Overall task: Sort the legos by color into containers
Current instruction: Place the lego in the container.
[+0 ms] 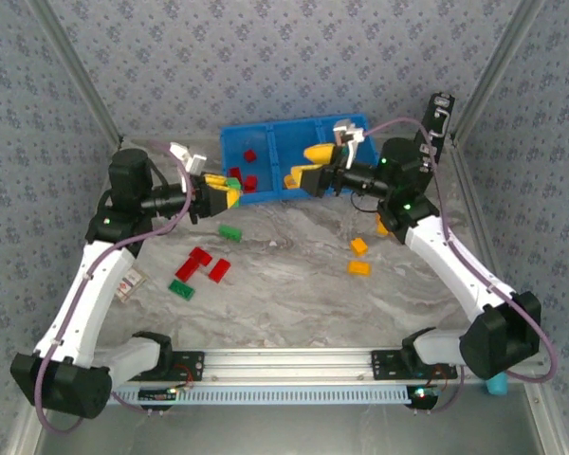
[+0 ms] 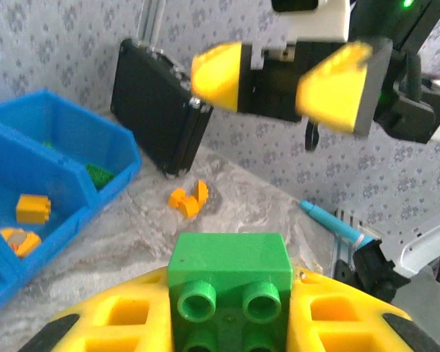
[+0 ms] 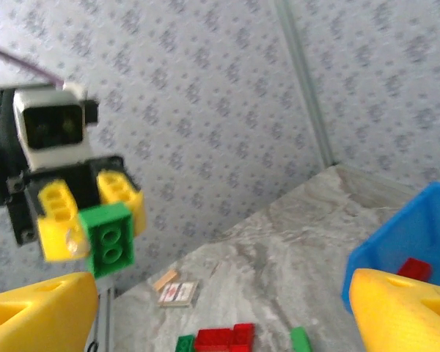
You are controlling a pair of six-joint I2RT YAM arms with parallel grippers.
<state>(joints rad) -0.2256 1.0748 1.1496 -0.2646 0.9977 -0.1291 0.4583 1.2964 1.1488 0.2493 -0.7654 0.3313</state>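
Legos (image 1: 218,270) are small bricks of hard plastic. I judge them very light and stiff, not fragile, but with smooth sides that can slip. The best hold is therefore across two flat opposite walls, not on the studs. The left tool (image 1: 218,192) is closed on one green lego (image 2: 229,282) in this way, studs facing outward, and holds it in the air just beside the left near corner of the blue bin (image 1: 284,133). The right tool (image 1: 306,164) is wide open and holds nothing, and it hangs over the middle of the bin. Inside the bin, red pieces lie in the left compartment, orange in the middle one and green in the right one. More red, green and orange legos lie loose on the bench (image 1: 284,294).
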